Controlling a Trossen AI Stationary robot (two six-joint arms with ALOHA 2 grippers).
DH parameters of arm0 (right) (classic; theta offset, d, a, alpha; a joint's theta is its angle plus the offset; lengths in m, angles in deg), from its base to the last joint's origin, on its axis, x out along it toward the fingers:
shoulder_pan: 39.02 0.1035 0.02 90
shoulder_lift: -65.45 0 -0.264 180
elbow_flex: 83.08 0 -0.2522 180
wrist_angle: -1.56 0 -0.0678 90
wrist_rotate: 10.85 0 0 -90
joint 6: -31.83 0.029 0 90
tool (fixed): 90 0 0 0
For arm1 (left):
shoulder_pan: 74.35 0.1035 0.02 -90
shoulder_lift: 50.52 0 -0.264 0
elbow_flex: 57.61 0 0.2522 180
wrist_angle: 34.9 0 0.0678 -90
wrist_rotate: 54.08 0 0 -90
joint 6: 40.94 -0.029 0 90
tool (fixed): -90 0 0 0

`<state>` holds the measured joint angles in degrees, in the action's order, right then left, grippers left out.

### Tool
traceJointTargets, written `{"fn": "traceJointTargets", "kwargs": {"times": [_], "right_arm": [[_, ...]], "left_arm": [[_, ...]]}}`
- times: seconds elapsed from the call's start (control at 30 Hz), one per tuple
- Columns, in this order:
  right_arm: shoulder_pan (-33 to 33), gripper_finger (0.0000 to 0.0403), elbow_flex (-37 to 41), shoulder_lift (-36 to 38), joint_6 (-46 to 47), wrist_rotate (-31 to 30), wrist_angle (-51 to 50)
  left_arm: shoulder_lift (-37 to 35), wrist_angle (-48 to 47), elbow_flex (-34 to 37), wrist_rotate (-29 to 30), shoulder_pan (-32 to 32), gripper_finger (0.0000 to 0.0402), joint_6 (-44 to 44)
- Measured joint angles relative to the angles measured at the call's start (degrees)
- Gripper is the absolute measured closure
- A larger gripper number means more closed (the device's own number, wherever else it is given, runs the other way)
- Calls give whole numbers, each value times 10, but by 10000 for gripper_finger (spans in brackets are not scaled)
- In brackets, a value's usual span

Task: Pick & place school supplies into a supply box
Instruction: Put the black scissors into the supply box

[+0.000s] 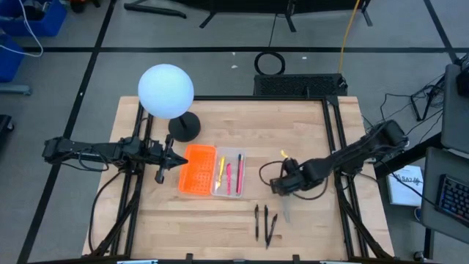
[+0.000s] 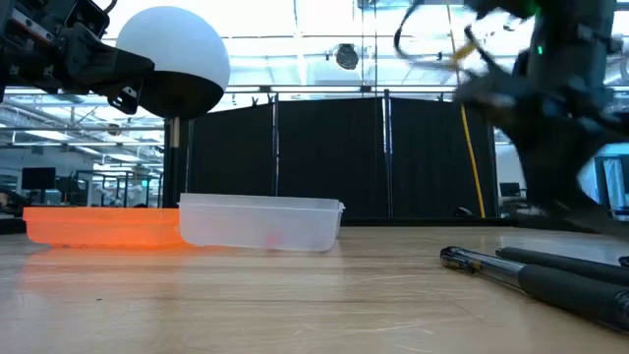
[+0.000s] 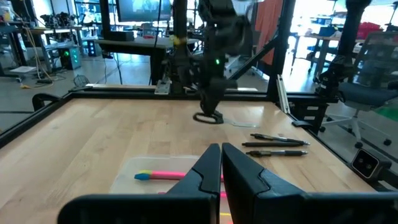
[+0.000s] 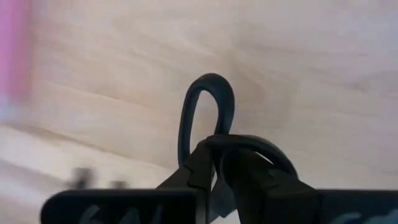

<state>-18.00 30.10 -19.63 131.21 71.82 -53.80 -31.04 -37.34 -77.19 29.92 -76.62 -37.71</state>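
Wooden bench (image 1: pixel 308 147): the shallow clear plastic supply box (image 1: pixel 228 174) holds three pens; dark pens (image 1: pixel 262 222) remain near the front edge. Right gripper (image 1: pixel 281 184) pinches black-handled scissors (image 4: pixel 208 118); left gripper (image 1: pixel 160 158) waits, fingers closed.

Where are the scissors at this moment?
The scissors are at the right claw, on the table's right half in the high view, to the right of the clear supply box. The claw's fingers are closed on the black handle loops.

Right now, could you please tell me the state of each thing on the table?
Supply box: holds yellow, pink and red pens.
Orange tray: nothing seen inside.
Scissors: gripped by the handle.
Right gripper: shut on scissors.
Left gripper: shut, holding nothing.
Dark pens: loose on table.
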Motion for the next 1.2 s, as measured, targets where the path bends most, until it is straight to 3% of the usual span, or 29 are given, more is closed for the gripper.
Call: {"fn": "traceJointTargets", "kwargs": {"times": [0.3,0.5,0.67,0.93,1.2], "right_arm": [[-7,375,-1,86,-10,-158,93],[-58,375,-2,77,-130,-168,283],[-121,375,-3,39,-212,-123,412],[-216,375,-13,-53,-213,16,473],[-269,375,-148,-175,-275,89,470]], "left_arm": [[0,0,0,0,0,380,1],[0,0,0,0,0,380,0],[0,8,0,0,0,380,0],[0,8,0,1,0,380,-15],[0,8,0,37,0,380,-35]]}}
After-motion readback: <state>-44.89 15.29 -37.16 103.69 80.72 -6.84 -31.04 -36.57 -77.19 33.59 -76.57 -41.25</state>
